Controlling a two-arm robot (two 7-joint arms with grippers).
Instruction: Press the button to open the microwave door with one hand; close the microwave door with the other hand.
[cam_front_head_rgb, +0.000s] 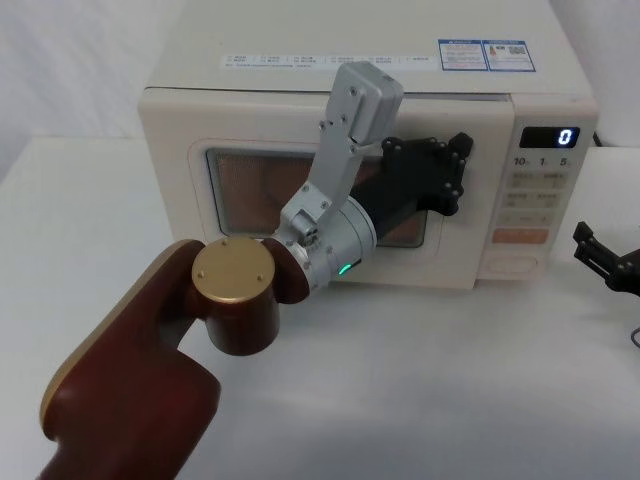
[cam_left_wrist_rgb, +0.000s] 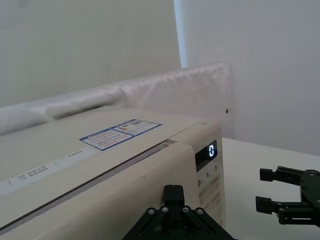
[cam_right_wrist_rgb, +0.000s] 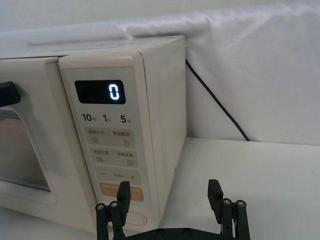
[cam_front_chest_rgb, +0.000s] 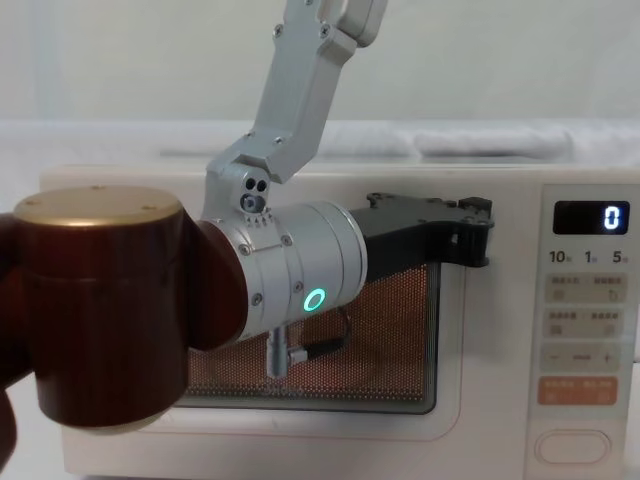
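The cream microwave stands at the back of the table. Its display reads 0. The microwave door is still slightly ajar, with a thin dark seam along its top. My left gripper is shut, its tips touching the door's upper right corner beside the control panel. My right gripper hangs open to the right of the microwave, apart from it. In the right wrist view the right gripper is in front of the panel's lower corner. The button sits under the orange key.
My brown left upper arm and its silver forearm cross in front of the door window. A black cable runs down behind the microwave's right side. Bare white table lies in front and to the right.
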